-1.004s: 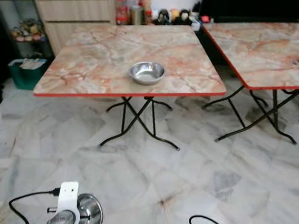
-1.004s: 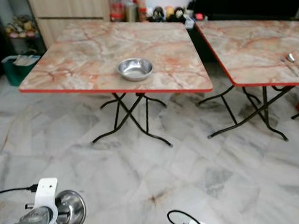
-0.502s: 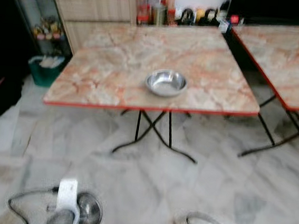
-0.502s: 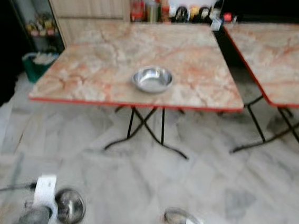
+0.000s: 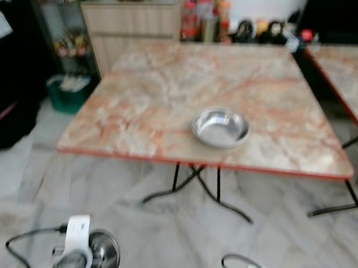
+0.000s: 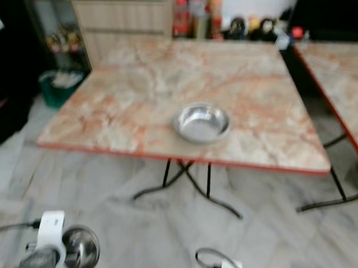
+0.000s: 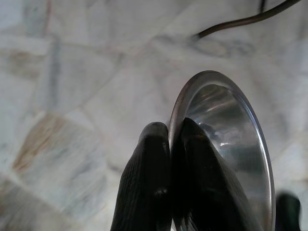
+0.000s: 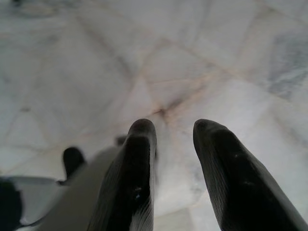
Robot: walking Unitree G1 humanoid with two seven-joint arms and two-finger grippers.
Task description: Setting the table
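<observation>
left eye view: a table with a marbled orange top and a red edge stands on crossed black legs over a pale marble floor. a steel bowl sits on it, toward the near edge and a little right of the middle. a second table of the same kind stands to the right, set apart from the first by a narrow gap. behind them a wooden cabinet lines the wall, with bottles and small dark things beside it, and a green bin rests on the floor at the left. low at the left the left arm carries a second bowl – it hangs over the floor, well short of the table. the picture is a bit blurred.

right eye view: the same scene; the bowl on the table shows near its front edge, and the carried bowl sits low at the left beside the white wrist mount. the right arm's mount and its black cable show low, right of the middle.

left wrist view: the left gripper is clamped on the rim of the second bowl, one finger outside the wall and the other inside, pressed close together. the bowl is held on edge, its shiny hollow facing sideways, with floor tiles beyond and a table leg crossing the far corner.

right wrist view: the right gripper hangs over the floor – its two fingers are parted with bare tile between them, holding nothing.
</observation>
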